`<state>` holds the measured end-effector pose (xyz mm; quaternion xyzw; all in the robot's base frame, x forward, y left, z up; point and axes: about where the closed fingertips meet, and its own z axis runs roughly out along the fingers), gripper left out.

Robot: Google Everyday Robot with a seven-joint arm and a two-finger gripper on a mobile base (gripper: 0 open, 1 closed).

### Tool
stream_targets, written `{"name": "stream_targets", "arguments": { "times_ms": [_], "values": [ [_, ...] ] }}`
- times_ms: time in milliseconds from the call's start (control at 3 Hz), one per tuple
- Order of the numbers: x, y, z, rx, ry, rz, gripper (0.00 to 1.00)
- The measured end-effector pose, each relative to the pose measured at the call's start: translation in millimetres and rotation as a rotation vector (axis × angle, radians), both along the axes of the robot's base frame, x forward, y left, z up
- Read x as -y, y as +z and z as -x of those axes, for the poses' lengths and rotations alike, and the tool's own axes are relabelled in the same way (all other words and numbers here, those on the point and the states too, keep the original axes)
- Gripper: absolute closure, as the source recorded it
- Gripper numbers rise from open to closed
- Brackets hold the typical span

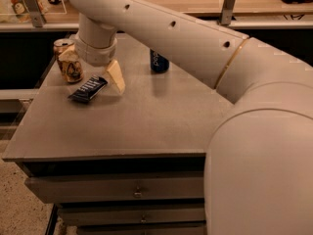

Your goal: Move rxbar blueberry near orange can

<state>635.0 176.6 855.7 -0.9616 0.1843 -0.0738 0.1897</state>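
The rxbar blueberry [88,88], a flat dark navy bar with pale lettering, lies on the grey table [146,116] at the left, just right of and in front of the orange can [64,58]. The can stands upright near the table's left edge, partly covered by one pale finger. My gripper [95,77] hangs just above the bar with its fingers spread open, one finger [116,76] to the bar's right and the other in front of the can. It holds nothing.
A dark blue can [159,61] stands upright at the back middle of the table, under my arm. A shelf rail with posts [29,4] runs behind the table. Drawers [137,190] sit below the table's front edge.
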Motion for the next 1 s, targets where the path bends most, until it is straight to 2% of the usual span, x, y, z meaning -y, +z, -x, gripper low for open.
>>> {"name": "stream_targets", "arguments": {
  "times_ms": [333, 1000],
  "values": [
    [12, -1, 4, 0.048, 0.056, 0.03, 0.0],
    [55, 12, 10, 0.118, 0.075, 0.104, 0.0]
  ]
}}
